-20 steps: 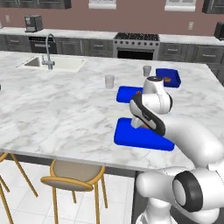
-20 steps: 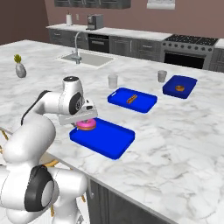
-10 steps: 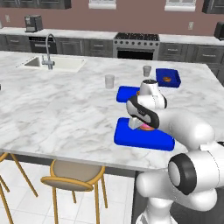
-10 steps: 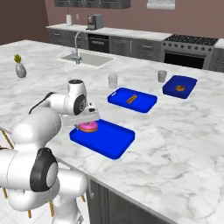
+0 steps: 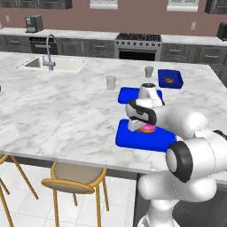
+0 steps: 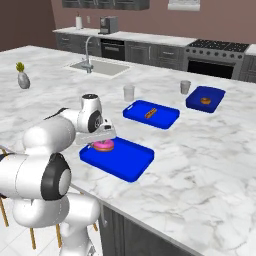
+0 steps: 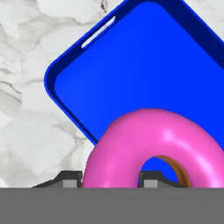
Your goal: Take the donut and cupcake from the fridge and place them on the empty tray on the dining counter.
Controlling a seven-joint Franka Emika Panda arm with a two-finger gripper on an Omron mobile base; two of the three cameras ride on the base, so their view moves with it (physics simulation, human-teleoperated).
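— Where, on the marble counter?
— Near its front edge, on the widest blue tray.
— And the gripper?
— Low over the tray's left part, closed on the pink donut, one fingertip showing through the hole.
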